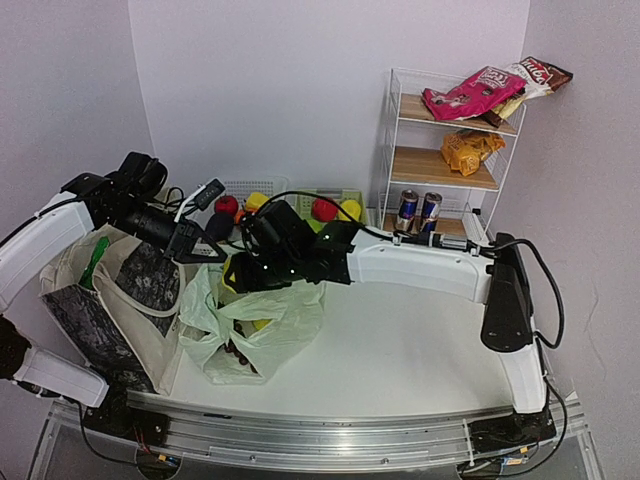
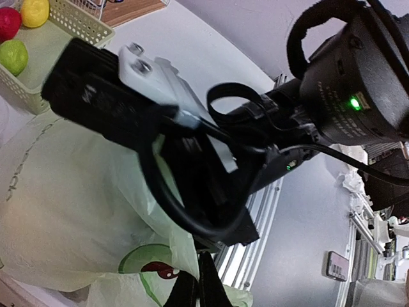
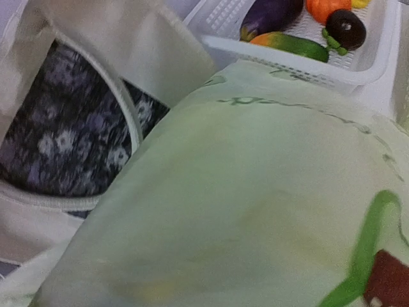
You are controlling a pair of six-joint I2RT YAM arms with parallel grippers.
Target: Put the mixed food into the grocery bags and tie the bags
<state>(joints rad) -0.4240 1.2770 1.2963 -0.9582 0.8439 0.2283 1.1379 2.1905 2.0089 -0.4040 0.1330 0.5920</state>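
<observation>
The pale-green avocado-print plastic bag [image 1: 262,325] stands mid-table, with a yellow shape and dark grapes [image 1: 236,352] showing through its film. Left of it is the cream canvas tote [image 1: 108,300], and a green-white packet [image 1: 95,262] sticks out of its top. My left gripper [image 1: 205,252] [image 2: 199,284] is shut, pinching the plastic bag's upper rim [image 2: 167,256]. My right gripper [image 1: 240,272] reaches into the bag's mouth; its fingers are hidden by the film [image 3: 255,211]. Two blue-silver cans [image 1: 418,211] and an orange crisp packet [image 1: 470,150] sit on the rack.
The white wire rack [image 1: 392,140] at the back right has a pink packet [image 1: 475,95] on its top shelf. A white basket [image 3: 287,57] holding an eggplant [image 3: 271,14] and a green basket [image 2: 57,38] of fruit stand against the back wall. My right arm [image 1: 420,265] spans the table.
</observation>
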